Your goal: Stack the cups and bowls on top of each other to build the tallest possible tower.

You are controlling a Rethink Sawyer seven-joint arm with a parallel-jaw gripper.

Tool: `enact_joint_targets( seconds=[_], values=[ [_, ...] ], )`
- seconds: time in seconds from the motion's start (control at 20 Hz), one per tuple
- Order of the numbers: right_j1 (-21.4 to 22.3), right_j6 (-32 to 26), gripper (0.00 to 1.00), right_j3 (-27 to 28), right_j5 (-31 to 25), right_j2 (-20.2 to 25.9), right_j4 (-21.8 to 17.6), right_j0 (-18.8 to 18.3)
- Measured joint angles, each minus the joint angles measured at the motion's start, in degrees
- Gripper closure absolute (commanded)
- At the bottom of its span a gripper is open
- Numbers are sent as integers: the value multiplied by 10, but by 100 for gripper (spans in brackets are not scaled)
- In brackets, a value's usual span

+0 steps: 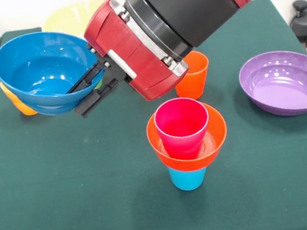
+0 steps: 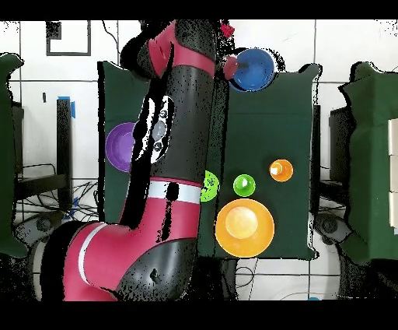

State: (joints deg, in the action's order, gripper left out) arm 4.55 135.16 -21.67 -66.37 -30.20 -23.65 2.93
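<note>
Dark green cloth over the table [image 1: 71, 218], pale wall and tiled floor beyond.

Near the middle of the front view, a small tower [image 1: 187, 144]: light blue cup [image 1: 187, 179] at the bottom, orange bowl [image 1: 163, 142] seated on it, magenta cup [image 1: 182, 125] standing upright inside that bowl. Just behind the tower, an orange cup [image 1: 194, 78], upright, partly hidden by the arm. Off to the right of the front view, well apart from the tower, a wide purple bowl [image 1: 286, 82] resting on the cloth, empty.

Red and black arm [image 1: 194, 0] reaching down across the top of the front view toward the left. Gripper [image 1: 90, 92] closed on the near rim of the blue bowl [image 1: 38, 71], one black finger inside the wall and one outside. Bowl tilted, mouth turned toward the camera, held up off the cloth. Under and behind its left edge, a bit of a yellow-orange cup [image 1: 17, 102]; hard to tell whether touching. Behind the blue bowl, the rim of a large yellow bowl [image 1: 68, 15].

From overhead, blue bowl [image 2: 253, 68] at the table's far edge, large yellow bowl [image 2: 244, 227] near the robot's base, a green cup [image 2: 244, 185] and another orange cup [image 2: 281, 170] just above it, and a light green bowl [image 2: 210, 187] half covered by the arm.
</note>
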Motion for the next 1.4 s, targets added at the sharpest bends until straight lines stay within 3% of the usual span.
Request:
enact_joint_targets(
  seconds=[1.4],
  values=[
    [7,0,100,0,0,-4,76,3]
  ],
)
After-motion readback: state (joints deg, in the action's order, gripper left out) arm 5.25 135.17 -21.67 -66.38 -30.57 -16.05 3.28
